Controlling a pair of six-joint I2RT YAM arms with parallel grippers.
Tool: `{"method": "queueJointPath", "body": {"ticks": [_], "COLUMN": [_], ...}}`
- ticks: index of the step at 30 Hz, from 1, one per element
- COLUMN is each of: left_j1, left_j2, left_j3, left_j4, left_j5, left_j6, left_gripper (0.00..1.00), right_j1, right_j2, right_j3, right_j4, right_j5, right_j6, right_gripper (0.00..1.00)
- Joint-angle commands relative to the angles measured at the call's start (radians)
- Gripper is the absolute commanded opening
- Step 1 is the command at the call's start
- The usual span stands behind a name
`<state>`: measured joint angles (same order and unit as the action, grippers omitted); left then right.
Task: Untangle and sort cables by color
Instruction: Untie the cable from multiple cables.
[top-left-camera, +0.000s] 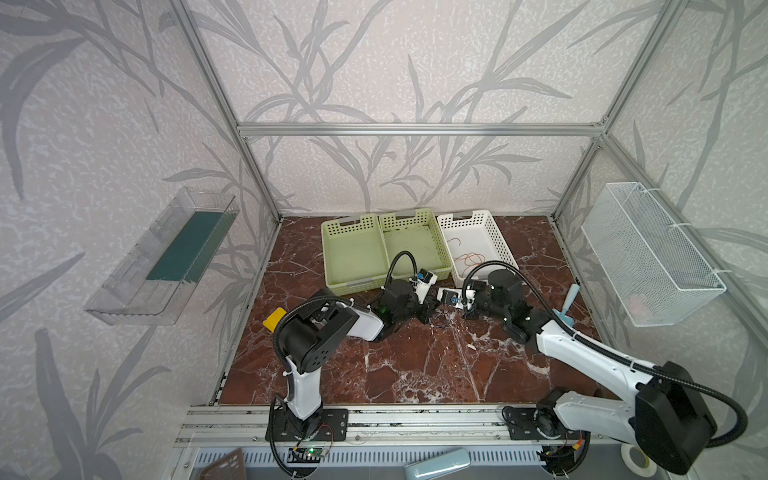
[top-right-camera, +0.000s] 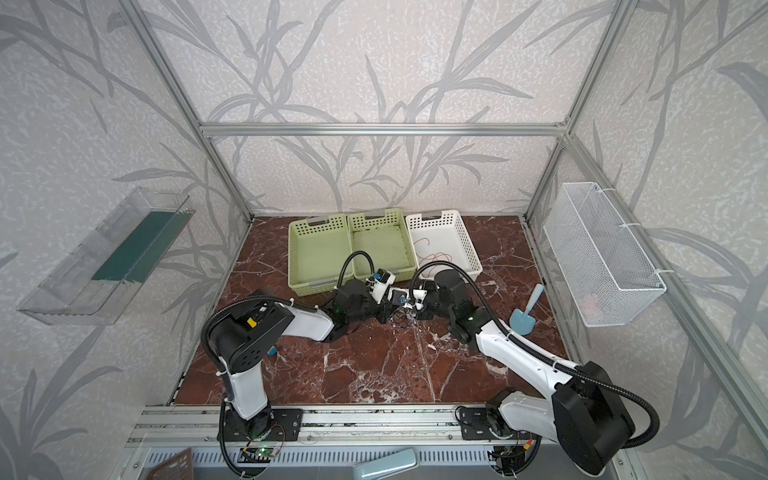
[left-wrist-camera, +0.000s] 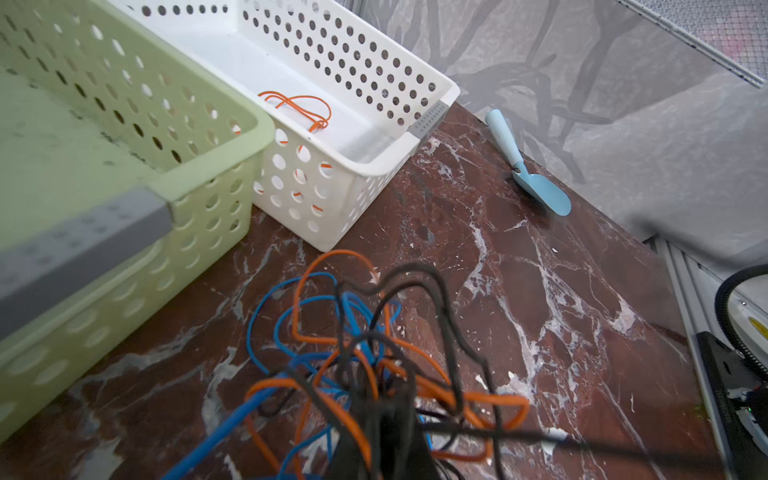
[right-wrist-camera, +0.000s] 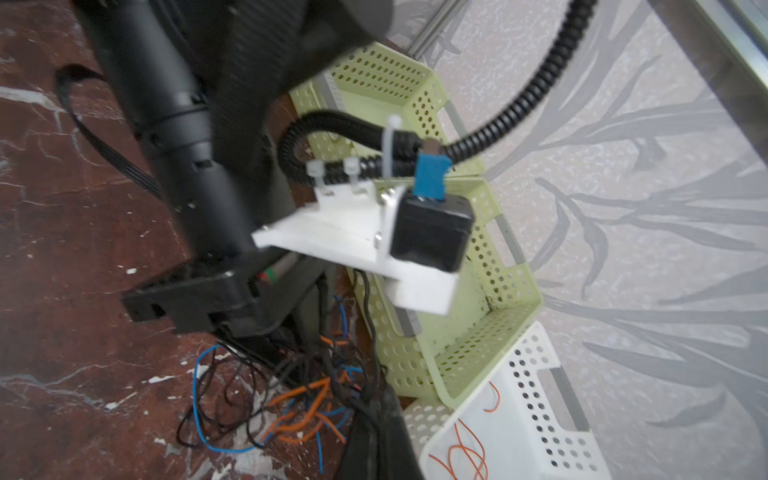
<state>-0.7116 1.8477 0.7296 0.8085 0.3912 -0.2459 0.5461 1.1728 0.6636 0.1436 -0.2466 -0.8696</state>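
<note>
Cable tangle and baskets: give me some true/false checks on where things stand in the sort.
1. The white basket holds orange cables. True.
2. The cable tangle lies inside a green basket. False: it is held between the grippers, in front of the baskets.
3. The tangle mixes blue, orange and dark cables. True.
4. Blue cables already lie in the left green basket. False: no cables show in it.
5. The blue trowel lies inside the white basket. False: it is on the table, apart from the baskets.
</note>
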Motion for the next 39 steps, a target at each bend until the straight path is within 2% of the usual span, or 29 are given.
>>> {"method": "queueJointPath", "body": {"ticks": [1,10,19,25,29,39], "left_j1": [0.0,0.007,0.032,0.043,0.044,0.06], "left_j2": [-0.095,-0.231,-0.292,-0.313,-0.322,-0.334], "left_j3": [-0.028,-0.039,-0.062,-0.075,-0.083,-0.086], "left_j4": [-0.125,-0.339,-0.45,-0.469,-0.484,-0.521], "left_j5": [-0.138,-0.346,-0.464,-0.471,-0.544,-0.559], "left_j6": [0.056,0.12,0.149,0.155,0.117,0.124], "left_gripper": [0.0,0.0,0.0,0.0,0.0,0.0], "right_j1": [-0.036,-0.079,-0.171,-0.191,-0.224,-0.333], "right_j2": [-0.078,-0.143,-0.179,-0.192,-0.188,-0.259], "right_j3": [0.042,0.039,0.068,0.064,0.079,0.051], "right_j4": [-0.062,-0.169,-0.187,-0.203,-0.214,-0.2], "right_j5": [0.065,0.189,0.251,0.291,0.394,0.589], "right_j6": [0.014,-0.056,0.071,0.096,0.145,0.243], "right_gripper": [0.0,0.0,0.0,0.0,0.0,0.0]}}
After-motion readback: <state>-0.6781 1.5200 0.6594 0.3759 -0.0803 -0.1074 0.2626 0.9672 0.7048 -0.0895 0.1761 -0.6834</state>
